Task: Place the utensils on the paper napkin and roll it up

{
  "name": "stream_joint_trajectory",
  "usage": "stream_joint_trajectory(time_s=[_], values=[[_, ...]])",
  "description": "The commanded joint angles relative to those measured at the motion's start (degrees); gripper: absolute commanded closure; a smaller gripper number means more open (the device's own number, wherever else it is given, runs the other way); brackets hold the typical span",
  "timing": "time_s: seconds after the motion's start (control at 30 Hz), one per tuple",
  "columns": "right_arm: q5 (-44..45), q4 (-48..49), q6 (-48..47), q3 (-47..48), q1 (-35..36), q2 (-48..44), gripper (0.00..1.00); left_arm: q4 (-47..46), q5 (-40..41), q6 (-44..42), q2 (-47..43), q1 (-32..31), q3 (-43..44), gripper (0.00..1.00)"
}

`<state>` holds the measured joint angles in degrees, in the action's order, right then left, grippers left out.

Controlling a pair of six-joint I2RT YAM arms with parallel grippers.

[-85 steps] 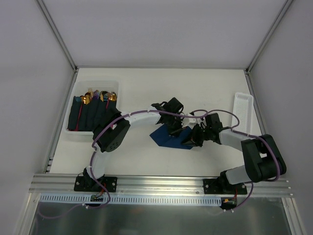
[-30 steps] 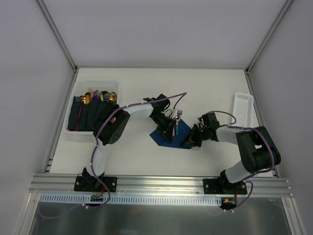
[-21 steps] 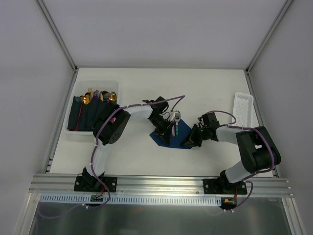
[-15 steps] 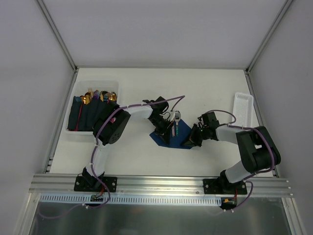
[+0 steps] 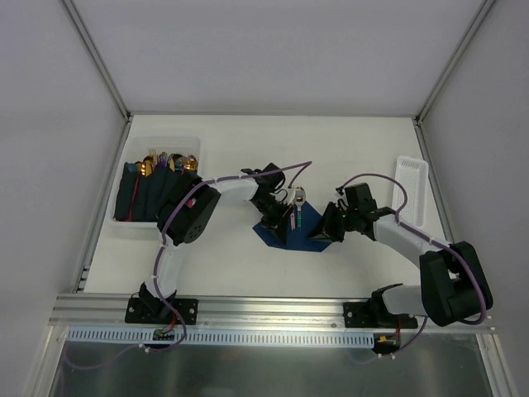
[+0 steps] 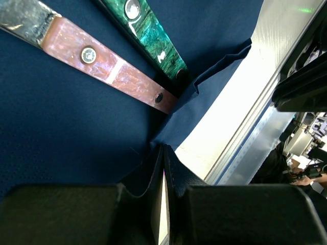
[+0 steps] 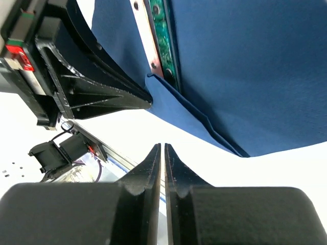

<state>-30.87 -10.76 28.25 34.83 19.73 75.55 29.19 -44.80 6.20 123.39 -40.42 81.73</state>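
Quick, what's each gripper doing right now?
Left gripper: closed, pinching the paper napkin at its edge.
Right gripper: closed but for a thin slit, holding nothing.

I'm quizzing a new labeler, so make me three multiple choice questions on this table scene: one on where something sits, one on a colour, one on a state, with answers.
1. Where on the table is the tub of rolled napkins? A far left; B far right; C centre.
2. What colours are the two handles on the unrolled napkin? A pink and green; B both gold; C black and white.
3. How are the left arm's fingers? A wide open; B closed on the napkin's edge; C closed on a handle.
Answers: 1 A, the top view has it at the left edge. 2 A, the left wrist view shows one pink beside a green handle. 3 B, the navy edge runs between the closed tips.
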Motion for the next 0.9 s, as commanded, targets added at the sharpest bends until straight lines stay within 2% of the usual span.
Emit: stream_joint_trajectory(time_s=[0.0,0.27,0.43,0.87], values=[[-0.9,0.7,1.1,-0.4,1.2,0.5,0.91,1.6,4.3,-0.7,0.9,0.4,0.2,0.96],[-1.6,7.6,3.3,-1.3,2.9,8.1,0.93,1.7,4.5,-0.9,1.1,0.4,0.3,0.96],[-1.2,8.2,2.5,-1.7,3.1,11.5,0.94,1.7,4.5,-1.0,0.9,0.4,0.3,0.96],[3.1,1.1,-3.3,-1.3,2.2,11.8,0.94,1.7,4.5,-0.2,1.3,0.5,0.0,0.98]])
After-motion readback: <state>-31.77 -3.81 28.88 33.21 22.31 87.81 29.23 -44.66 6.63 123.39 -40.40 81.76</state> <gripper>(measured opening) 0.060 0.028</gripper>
